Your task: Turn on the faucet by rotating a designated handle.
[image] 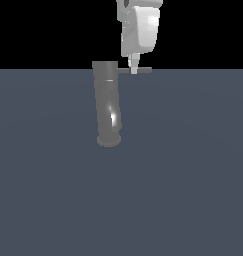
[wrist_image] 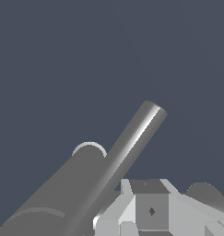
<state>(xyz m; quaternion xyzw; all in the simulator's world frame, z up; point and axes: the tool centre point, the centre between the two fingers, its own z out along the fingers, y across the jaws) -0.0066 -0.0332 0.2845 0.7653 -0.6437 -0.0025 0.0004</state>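
The faucet (image: 107, 105) is a tall, slightly leaning grey cylinder with a flared base, standing mid-scene in the exterior view. The handle (image: 143, 70), a thin grey bar, sticks out level from its top toward the exterior view's right. My white gripper (image: 134, 68) hangs straight above the handle, and its narrow fingertip overlaps the bar about midway along it. The wrist view shows the faucet (wrist_image: 53, 203) and the shiny handle (wrist_image: 136, 138) running diagonally, with the gripper (wrist_image: 151, 216) close beside the bar. The frames do not show the gap between the jaws.
A flat blue-grey floor (image: 193, 175) spreads around the faucet, with a black background behind it. No other objects show.
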